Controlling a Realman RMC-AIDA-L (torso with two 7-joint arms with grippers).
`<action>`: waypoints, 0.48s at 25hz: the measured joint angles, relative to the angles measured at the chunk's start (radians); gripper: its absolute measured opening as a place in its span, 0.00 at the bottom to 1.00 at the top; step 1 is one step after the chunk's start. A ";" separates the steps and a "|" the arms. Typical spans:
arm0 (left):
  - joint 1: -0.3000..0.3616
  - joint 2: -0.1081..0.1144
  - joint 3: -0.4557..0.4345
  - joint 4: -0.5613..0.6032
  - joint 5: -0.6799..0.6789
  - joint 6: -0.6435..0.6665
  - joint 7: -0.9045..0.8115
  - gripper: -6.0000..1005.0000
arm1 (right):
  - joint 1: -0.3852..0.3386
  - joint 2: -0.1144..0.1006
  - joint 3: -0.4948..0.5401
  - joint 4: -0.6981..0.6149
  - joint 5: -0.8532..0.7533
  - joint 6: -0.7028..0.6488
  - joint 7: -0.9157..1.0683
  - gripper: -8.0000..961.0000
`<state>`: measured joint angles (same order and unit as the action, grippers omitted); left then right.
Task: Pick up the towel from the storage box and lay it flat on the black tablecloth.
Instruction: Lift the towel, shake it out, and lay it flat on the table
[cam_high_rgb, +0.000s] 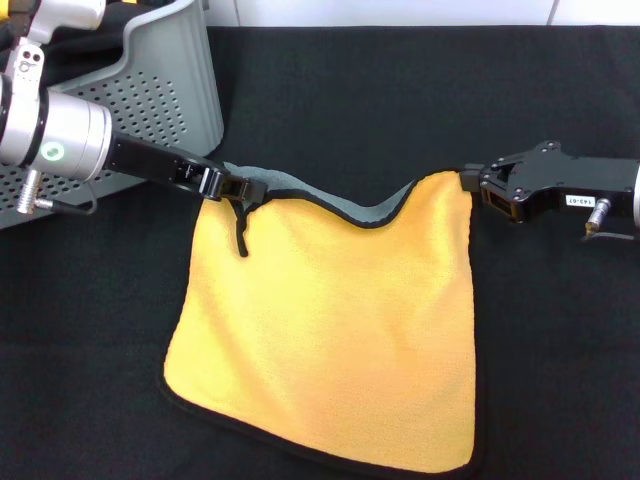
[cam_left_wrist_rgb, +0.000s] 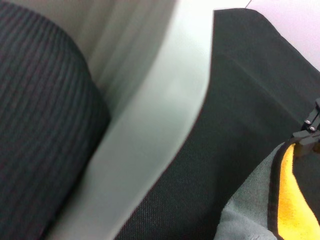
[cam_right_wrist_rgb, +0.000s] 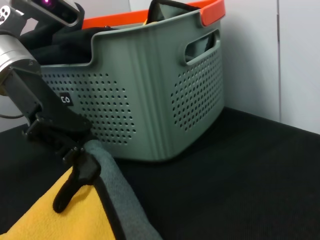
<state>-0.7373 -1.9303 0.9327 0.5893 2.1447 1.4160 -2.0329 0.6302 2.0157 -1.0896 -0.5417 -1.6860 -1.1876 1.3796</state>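
1. The towel (cam_high_rgb: 330, 340) lies yellow side up on the black tablecloth (cam_high_rgb: 400, 110), beside the storage box (cam_high_rgb: 160, 90).
2. The left claw (cam_high_rgb: 232, 187) and right claw (cam_high_rgb: 474, 184) each seemingly pinch 1 far corner.

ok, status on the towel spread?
Left gripper and right gripper each shut on a far corner of the yellow-orange plush towel. Towel out of the grey perforated storage box, mostly down on the black tablecloth. Nothing in the way.

Towel (cam_high_rgb: 330, 340) lower edge cropped; storage box (cam_high_rgb: 170, 90) partly cropped.
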 joint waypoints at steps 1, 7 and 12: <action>0.000 -0.001 0.000 0.000 0.000 -0.003 -0.001 0.06 | 0.001 0.000 0.001 0.000 0.001 0.003 0.002 0.01; -0.001 -0.003 0.000 -0.031 -0.003 -0.021 -0.029 0.10 | -0.001 0.000 0.005 0.000 0.002 0.007 0.010 0.01; -0.004 -0.009 0.000 -0.043 -0.017 -0.021 -0.106 0.10 | -0.004 0.000 0.002 0.000 0.002 0.009 0.009 0.01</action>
<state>-0.7412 -1.9395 0.9325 0.5459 2.1281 1.3950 -2.1389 0.6259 2.0155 -1.0878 -0.5419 -1.6837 -1.1788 1.3889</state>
